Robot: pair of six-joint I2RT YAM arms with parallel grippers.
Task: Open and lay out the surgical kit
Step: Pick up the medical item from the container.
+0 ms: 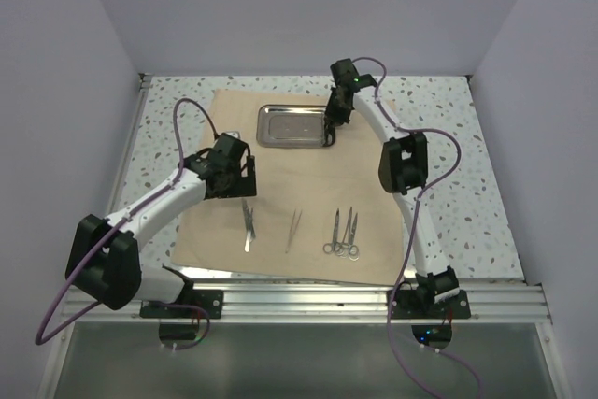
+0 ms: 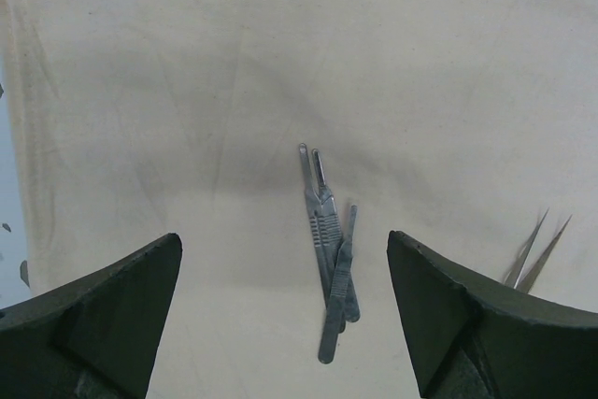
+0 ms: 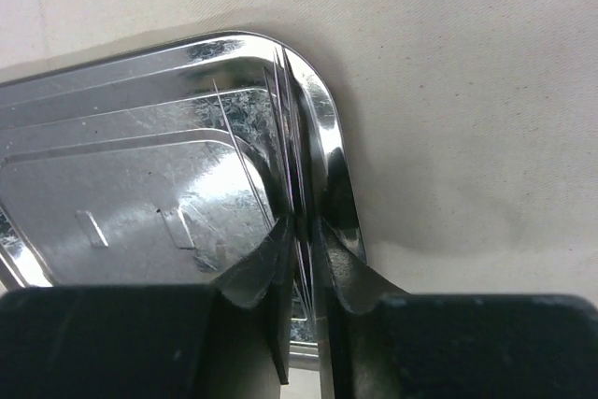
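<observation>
1. Top external view:
   - The cloth wrap [image 1: 280, 203] lies opened flat on the speckled table [image 1: 486, 212], filling the middle of the frame.
   - The steel tray [image 1: 291, 126] sits on the cloth's upper centre.
   - The right gripper [image 1: 332, 130] is at the tray's right-hand edge.
   - Along the cloth's lower part lie the scalpels [image 1: 249, 226] on the left, the tweezers [image 1: 293, 231] in the middle and three ring-handled instruments [image 1: 344, 234] side by side on the right.
   - The left gripper [image 1: 235, 182] hangs just above the scalpels, left of centre.

2. Left wrist view:
   - The left gripper [image 2: 282, 240] has its fingers [image 2: 103, 315] spread wide at the two lower corners, with nothing between them.
   - The scalpels [image 2: 329, 249] lie in an overlapping bunch on the cloth wrap [image 2: 280, 63], just right of centre, in the gap between the fingers.
   - The tips of the tweezers [image 2: 534, 249] show at the lower right, beside the right-hand finger.

3. Right wrist view:
   - The right gripper [image 3: 304, 259] is closed on thin, pointed tweezers in the steel tray [image 3: 140, 165], pinching them near the rounded corner at the centre of the frame.
   - The tray fills the left half of the frame.
   - Bare cloth wrap [image 3: 448, 91] fills the right half.
</observation>
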